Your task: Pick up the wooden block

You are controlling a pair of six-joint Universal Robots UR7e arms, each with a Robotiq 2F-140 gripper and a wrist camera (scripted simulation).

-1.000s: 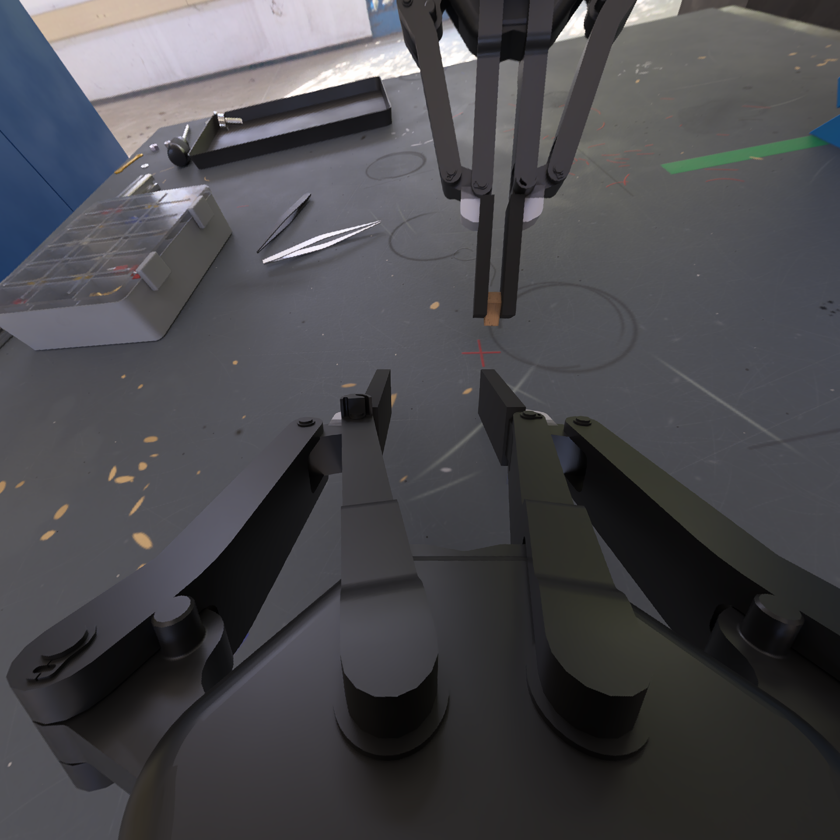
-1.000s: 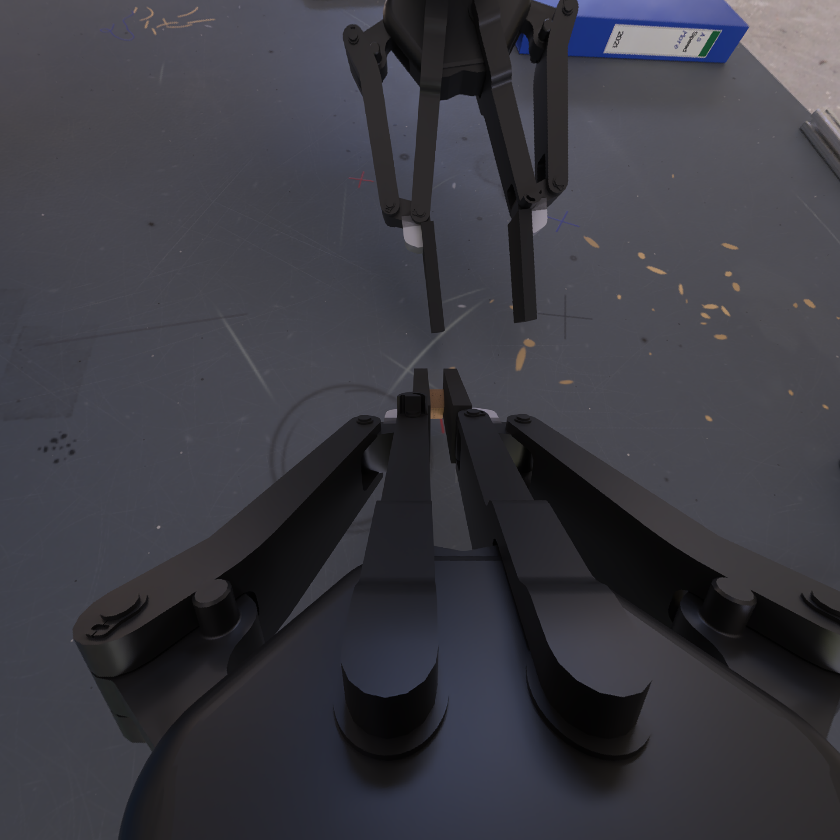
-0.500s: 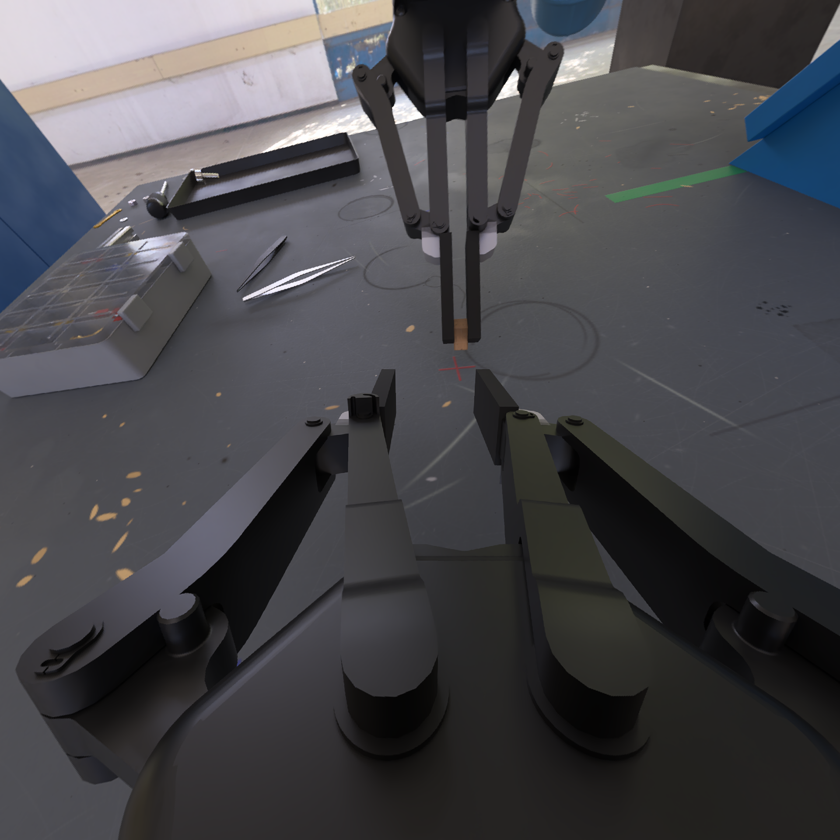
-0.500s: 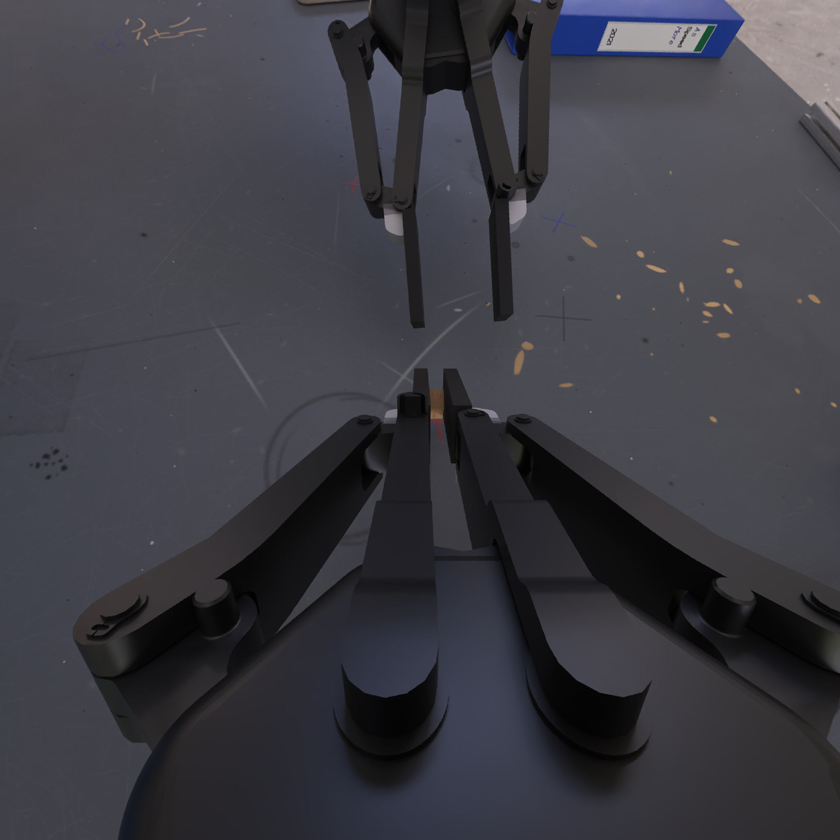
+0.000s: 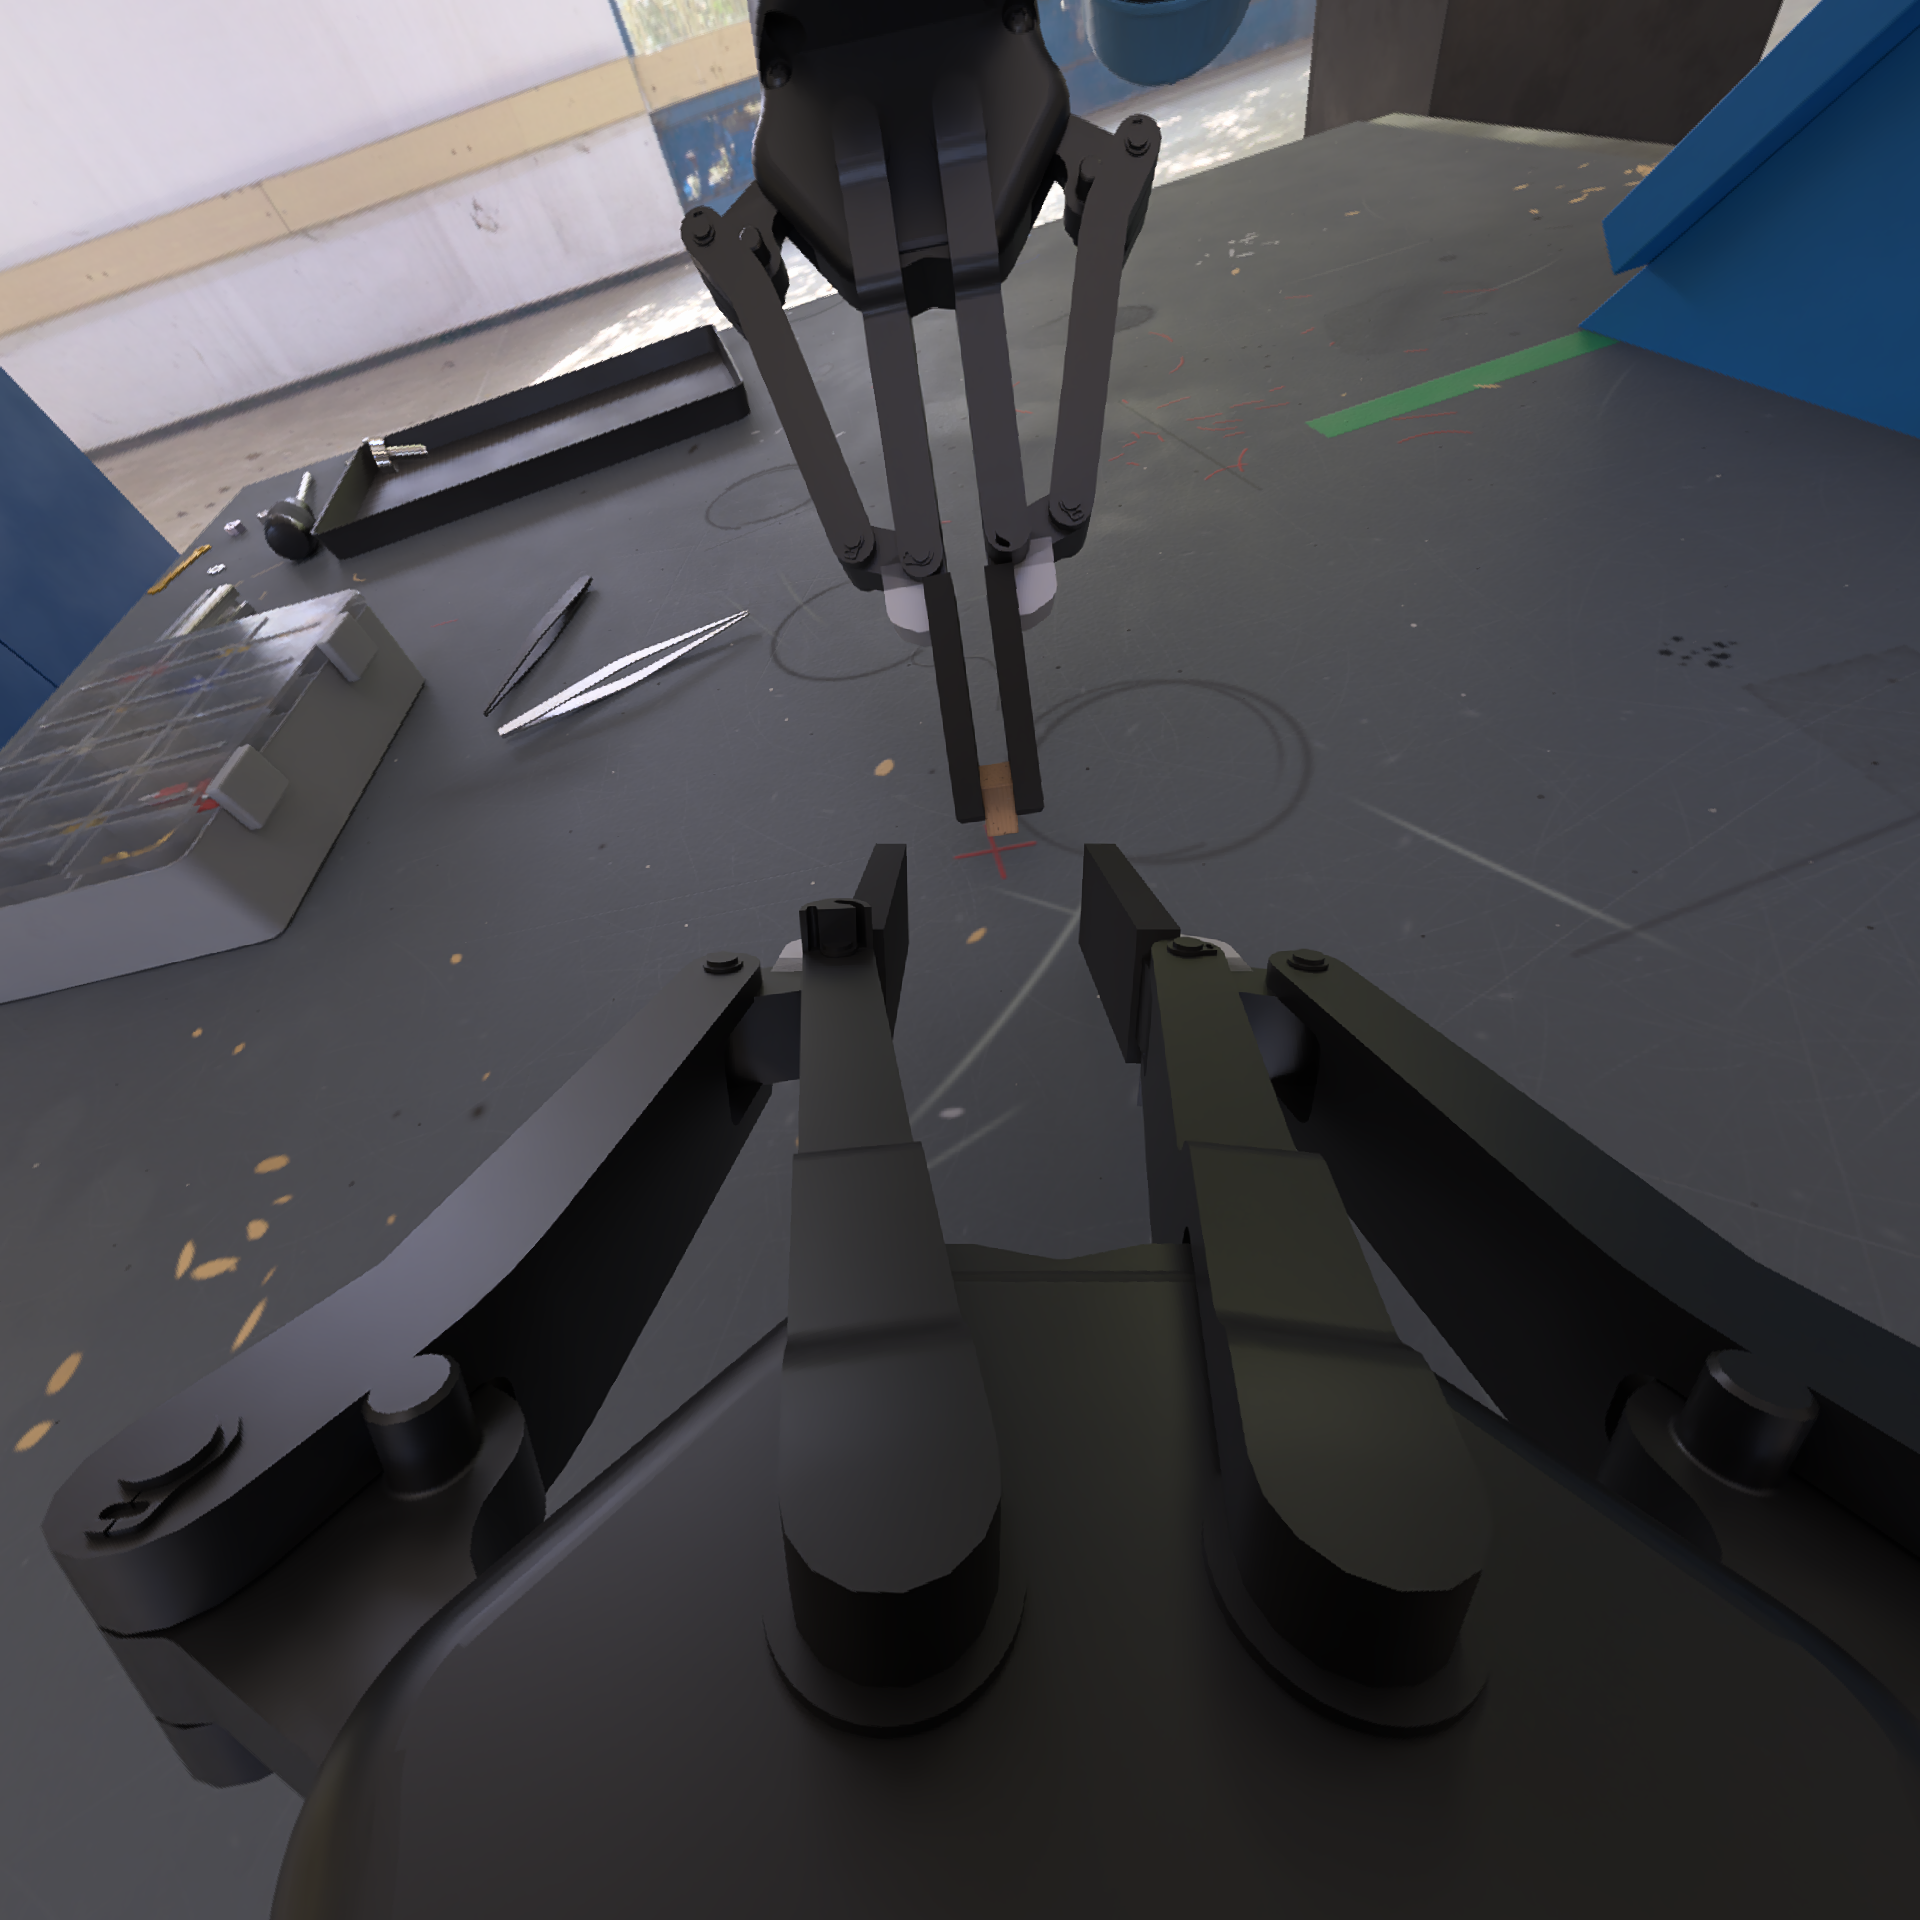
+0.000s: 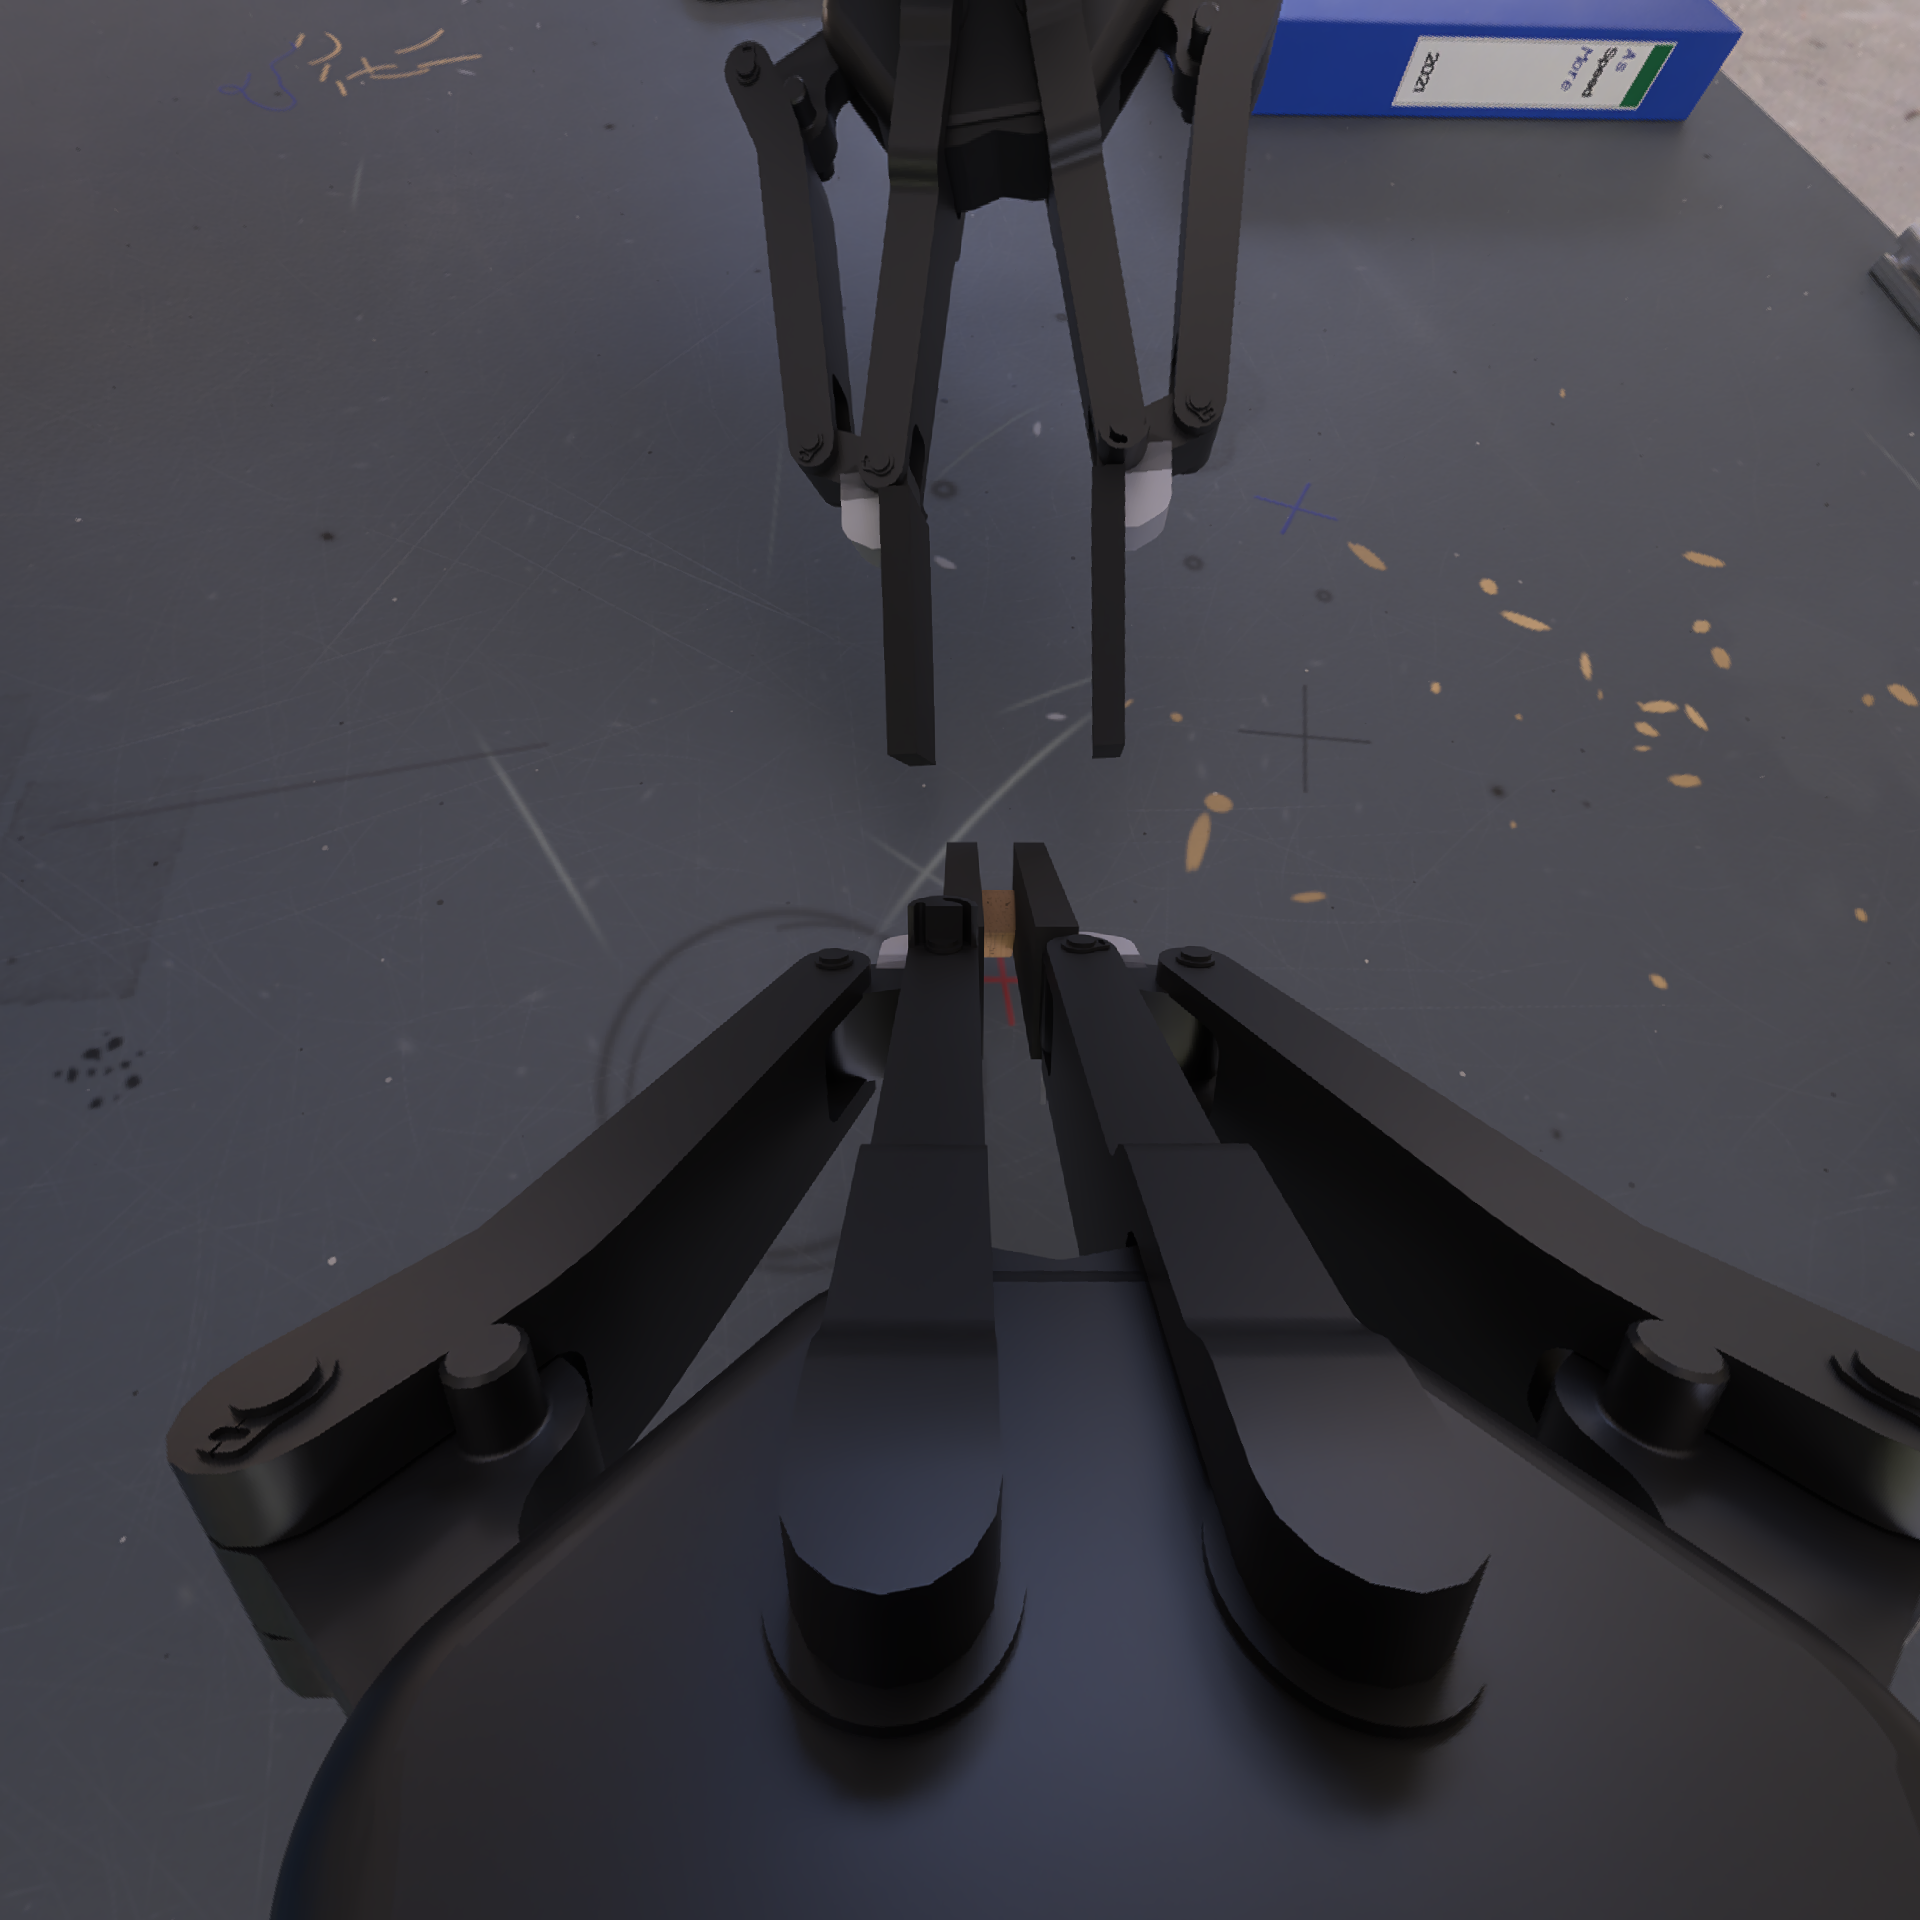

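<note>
The small wooden block (image 6: 1000, 923) sits between the two fingers of my right gripper (image 6: 1003, 868), which is shut on it. In the left wrist view the same block (image 5: 997, 798) shows at the tips of the right gripper (image 5: 995, 805), just above the dark table by a red cross mark (image 5: 995, 854). My left gripper (image 5: 992, 883) is open and empty, facing the right one from a short way off. In the right wrist view the left gripper (image 6: 1006, 750) hangs open above the table.
A clear compartment box (image 5: 177, 769), tweezers (image 5: 623, 675) and a long black tray (image 5: 540, 436) lie at the left in the left wrist view. A blue binder (image 6: 1496, 62) lies at the far right in the right wrist view. Tan flecks dot the table.
My left gripper has tilted upward, so more of the wall behind the table shows. The right gripper stays shut on the block and has hardly moved.
</note>
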